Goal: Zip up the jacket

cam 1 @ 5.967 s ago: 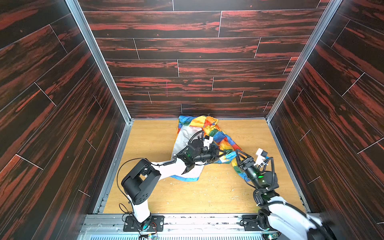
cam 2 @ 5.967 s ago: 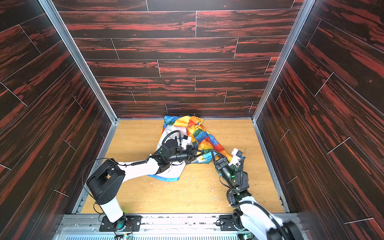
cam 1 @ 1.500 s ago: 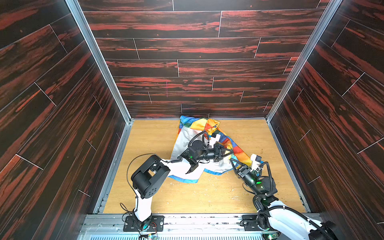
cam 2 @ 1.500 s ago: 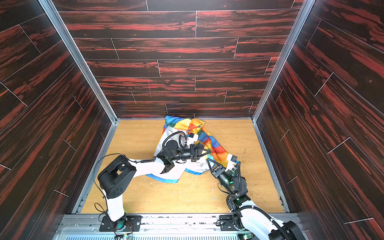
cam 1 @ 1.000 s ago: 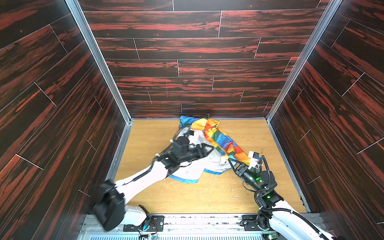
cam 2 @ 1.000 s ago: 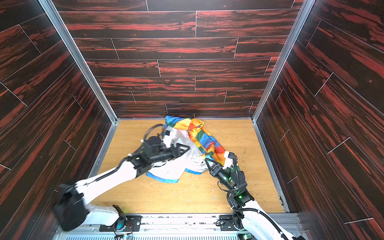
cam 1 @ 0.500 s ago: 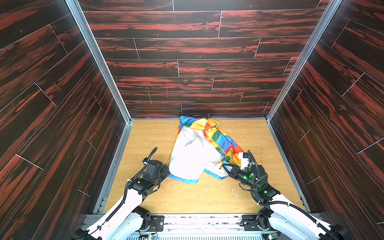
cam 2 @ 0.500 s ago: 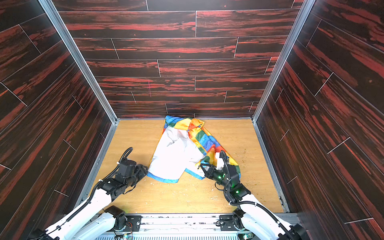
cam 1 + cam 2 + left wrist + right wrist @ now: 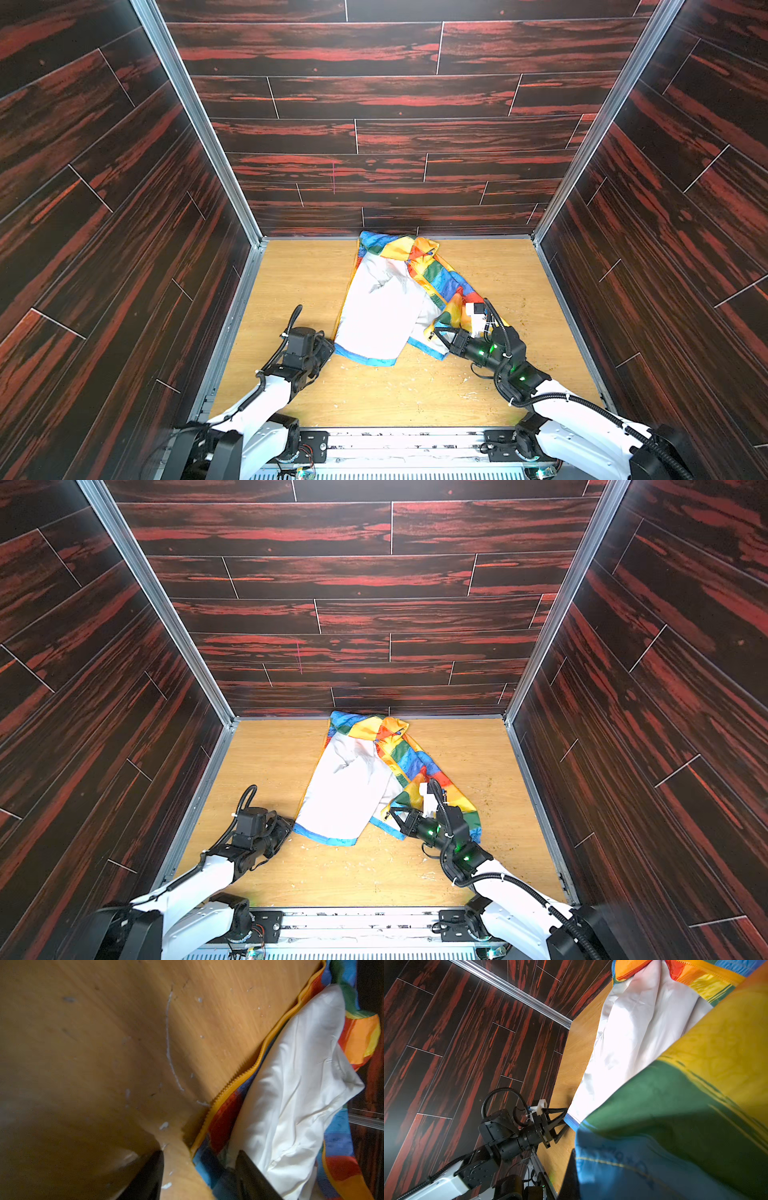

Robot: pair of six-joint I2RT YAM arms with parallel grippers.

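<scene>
Jacket: the jacket [image 9: 419,286] lies mid-counter [image 9: 299,282], between the two arms and reaching the back wall [image 9: 374,187]. It is spread open with the white lining [image 9: 382,307] facing up.
Feel: it is thin, shiny and limp, so expect it to be light and slippery. It will likely slide and bunch rather than keep a shape.
Where to hold: take the blue-edged hem [image 9: 365,357] right beside the yellow zipper [image 9: 239,1076] (the stitched edge looks firmest) — not the loose lining.
Left pincer: the left pincer [image 9: 199,1157] has its jaws apart around the hem corner at the zipper's end, with nothing pinched yet.
Right pincer: the right pincer [image 9: 434,332] is closed on the other hem corner, and the fabric drapes over it.
Direction: the long axis runs from the back wall toward the robot's base — the hem points at the arms, the bunched colourful end at the wall.
</scene>
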